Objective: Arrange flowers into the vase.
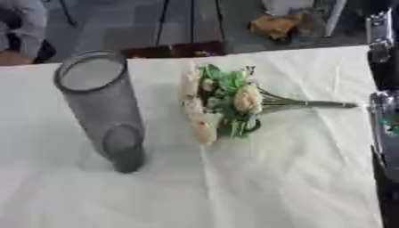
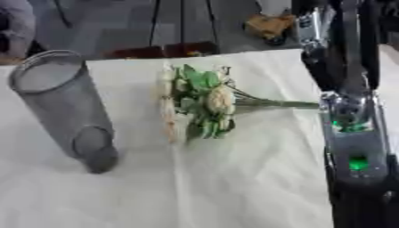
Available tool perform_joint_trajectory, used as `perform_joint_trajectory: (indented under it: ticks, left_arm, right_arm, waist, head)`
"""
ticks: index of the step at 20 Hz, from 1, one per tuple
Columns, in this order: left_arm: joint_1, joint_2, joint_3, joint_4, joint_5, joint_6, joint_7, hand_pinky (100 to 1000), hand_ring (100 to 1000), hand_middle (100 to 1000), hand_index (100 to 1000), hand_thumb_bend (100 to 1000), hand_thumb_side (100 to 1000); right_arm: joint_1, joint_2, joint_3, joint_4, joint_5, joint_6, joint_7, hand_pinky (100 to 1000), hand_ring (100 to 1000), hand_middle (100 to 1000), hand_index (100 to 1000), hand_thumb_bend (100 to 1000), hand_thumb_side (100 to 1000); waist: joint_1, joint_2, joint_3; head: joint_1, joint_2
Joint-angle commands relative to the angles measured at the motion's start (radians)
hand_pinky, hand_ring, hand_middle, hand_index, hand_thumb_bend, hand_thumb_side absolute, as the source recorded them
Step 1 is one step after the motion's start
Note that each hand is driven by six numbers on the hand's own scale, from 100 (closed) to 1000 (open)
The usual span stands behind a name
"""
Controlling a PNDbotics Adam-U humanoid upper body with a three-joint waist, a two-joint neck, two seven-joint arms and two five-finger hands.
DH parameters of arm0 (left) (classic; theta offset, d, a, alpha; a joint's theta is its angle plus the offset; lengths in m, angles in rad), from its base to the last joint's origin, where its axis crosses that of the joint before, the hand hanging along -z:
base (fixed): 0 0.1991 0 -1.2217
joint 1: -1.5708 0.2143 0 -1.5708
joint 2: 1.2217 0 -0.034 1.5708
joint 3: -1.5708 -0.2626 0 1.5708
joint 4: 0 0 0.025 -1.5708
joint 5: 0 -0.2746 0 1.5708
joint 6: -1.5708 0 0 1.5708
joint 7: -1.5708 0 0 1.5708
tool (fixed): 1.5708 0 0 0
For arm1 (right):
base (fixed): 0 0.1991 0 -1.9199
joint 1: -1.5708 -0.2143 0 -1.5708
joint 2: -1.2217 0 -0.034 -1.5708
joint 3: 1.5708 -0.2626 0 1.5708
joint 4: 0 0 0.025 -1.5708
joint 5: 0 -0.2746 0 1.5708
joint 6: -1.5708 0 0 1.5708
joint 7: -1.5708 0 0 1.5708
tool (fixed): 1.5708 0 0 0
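— Flowers [image 1: 222, 104] first: what do they look like?

— A small bunch, cream blooms among green leaves, lying flat on the white-covered bench [image 1: 296, 187]. The heads point away from my right arm, and the thin green stems [image 2: 280, 104] run straight toward it.

— And your right arm?

— It comes down the right edge, black with silver parts and green lights, the forearm [image 2: 355, 147] standing just past the stem ends. Whether my fingers are open or closed there, I cannot tell; they do not show, but nothing of me touches the stems. My left hand is nowhere in sight.

— The vase?

— A tall grey cylinder [image 1: 101, 107], see-through, upright on the bench, well beyond the blooms on the far side from my arm. Nothing is inside it.
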Motion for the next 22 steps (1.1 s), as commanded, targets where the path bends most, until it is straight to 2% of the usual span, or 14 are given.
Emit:
perform_joint_trajectory:
  ticks: [1,5,7,9,15,22]
  left_arm:
    - [-0.007,0.01,0.011,-0.018,0.005,-0.001,-0.003,550,670,863,906,100,1000]
    - [-0.006,0.011,0.011,-0.018,0.006,-0.001,-0.005,551,670,863,906,100,1000]
    - [-0.005,0.013,0.011,-0.018,0.007,-0.001,-0.006,551,670,863,906,100,1000]
    - [-0.002,0.014,0.01,-0.018,0.008,0.0,-0.008,551,670,863,907,100,1000]
    - [0.003,0.02,0.009,-0.018,0.01,0.002,-0.014,551,670,863,907,100,1000]
    - [0.006,0.025,0.006,-0.018,0.014,0.002,-0.021,551,670,863,907,100,1000]
  right_arm:
    - [-0.022,-0.023,-0.003,-0.005,0.01,0.001,-0.004,673,841,582,881,299,1000]
    - [-0.048,-0.049,0.007,0.014,0.029,0.002,0.011,680,852,596,885,372,1000]
    - [-0.078,-0.075,0.019,0.037,0.051,0.007,0.03,706,878,616,894,446,1000]
    - [-0.119,-0.114,0.039,0.076,0.078,0.018,0.056,730,899,642,902,482,1000]
    - [-0.24,-0.247,0.126,0.209,0.161,0.091,0.138,770,937,684,906,554,1000]
    - [-0.313,-0.389,0.246,0.373,0.261,0.182,0.239,797,977,782,941,635,1000]
  waist:
    - [-0.002,-0.02,0.002]
    - [-0.002,-0.023,0.003]
    - [-0.001,-0.025,0.004]
    - [-0.003,-0.03,0.005]
    - [-0.005,-0.038,0.005]
    - [-0.008,-0.044,0.009]
  head:
    - [0.002,-0.005]
    - [0.001,0.002]
    - [-0.001,0.005]
    - [-0.002,0.009]
    - [-0.001,0.016]
    - [-0.004,0.019]
